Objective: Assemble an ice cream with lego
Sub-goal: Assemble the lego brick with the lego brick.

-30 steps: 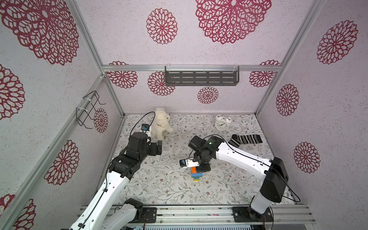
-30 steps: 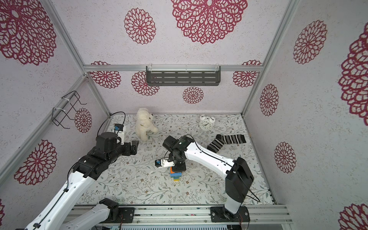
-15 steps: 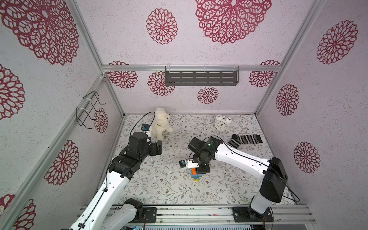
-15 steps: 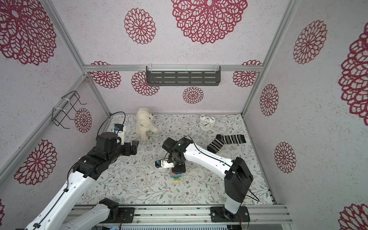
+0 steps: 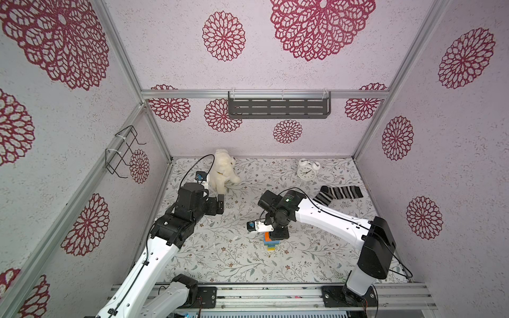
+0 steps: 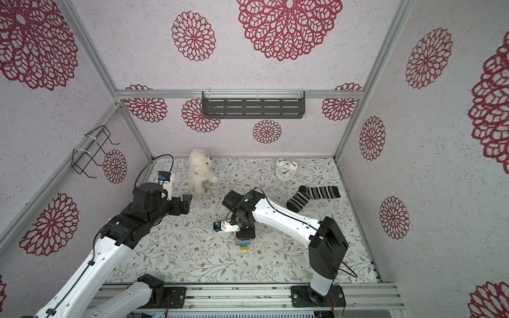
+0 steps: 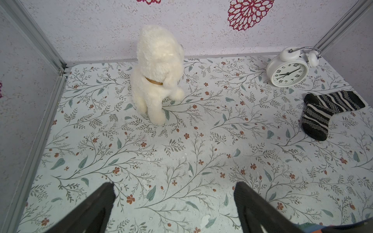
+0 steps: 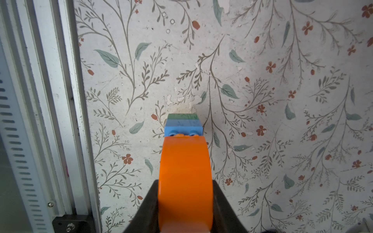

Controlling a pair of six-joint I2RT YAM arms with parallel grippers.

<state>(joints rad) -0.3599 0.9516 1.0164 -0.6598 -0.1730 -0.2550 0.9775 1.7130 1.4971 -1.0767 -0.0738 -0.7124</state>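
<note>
The ice cream (image 5: 270, 242) (image 6: 242, 244) stands upright as a lego stack on the floral mat, near the middle front. My right gripper (image 5: 278, 234) (image 6: 246, 234) (image 8: 185, 182) points straight down and is shut on the stack's top piece, the orange dome (image 8: 185, 171). Under the dome are a light-blue brick (image 8: 182, 129), its studs showing at the seam, and a green brick (image 8: 182, 116). The lower bricks are hidden in the right wrist view. My left gripper (image 5: 220, 203) (image 6: 187, 202) (image 7: 174, 184) hovers open and empty at the left, away from the stack.
A white plush dog (image 5: 223, 170) sits at the back left, close to the left gripper. A white alarm clock (image 5: 307, 170) and a striped sock (image 5: 338, 192) lie at the back right. A metal rail (image 5: 275, 291) runs along the front edge, and the walls close in the other sides.
</note>
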